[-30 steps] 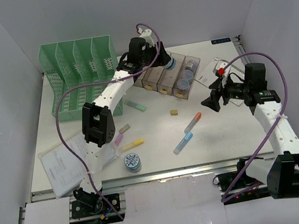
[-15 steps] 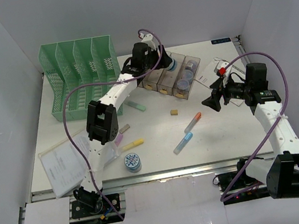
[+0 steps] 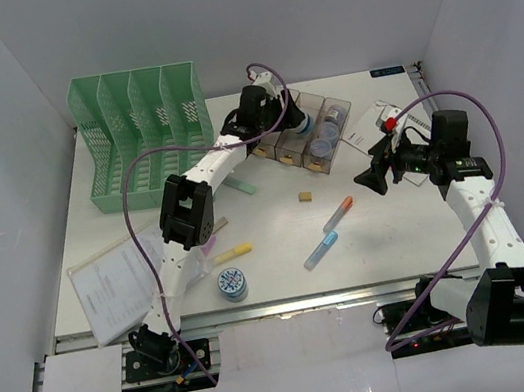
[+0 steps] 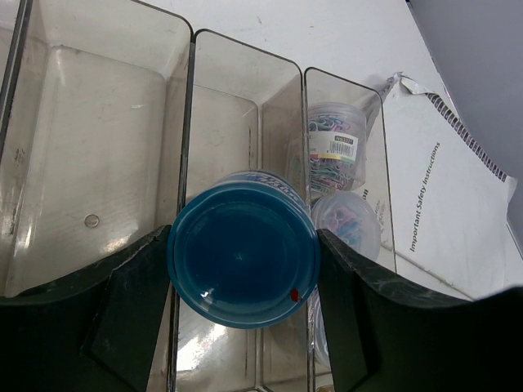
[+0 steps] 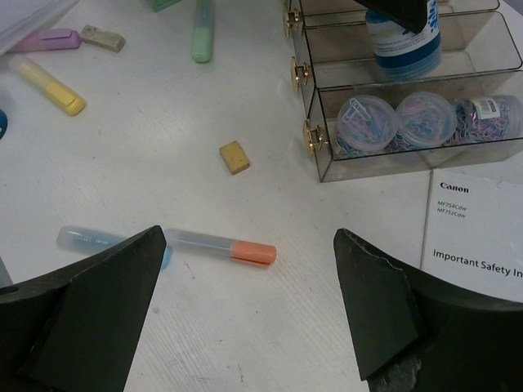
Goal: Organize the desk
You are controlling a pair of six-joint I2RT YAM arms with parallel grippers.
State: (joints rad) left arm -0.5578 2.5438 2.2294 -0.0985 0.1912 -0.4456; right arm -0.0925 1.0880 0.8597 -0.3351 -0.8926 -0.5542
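The white counter (image 3: 390, 229) is spread beneath both arms. At its 12 o'clock, a blue-lidded jar (image 4: 243, 245) is clasped by the left gripper (image 4: 243, 273) at the clear compartment tray (image 4: 189, 122). At 3 o'clock, the right gripper (image 5: 249, 286) is held wide, empty, above an orange-capped marker (image 5: 221, 245).

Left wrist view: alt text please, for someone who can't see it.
The left gripper clasps a round blue tub from both sides, over one compartment of a clear tray. The compartment to its right holds tubs of paper clips; a safety booklet lies beyond.
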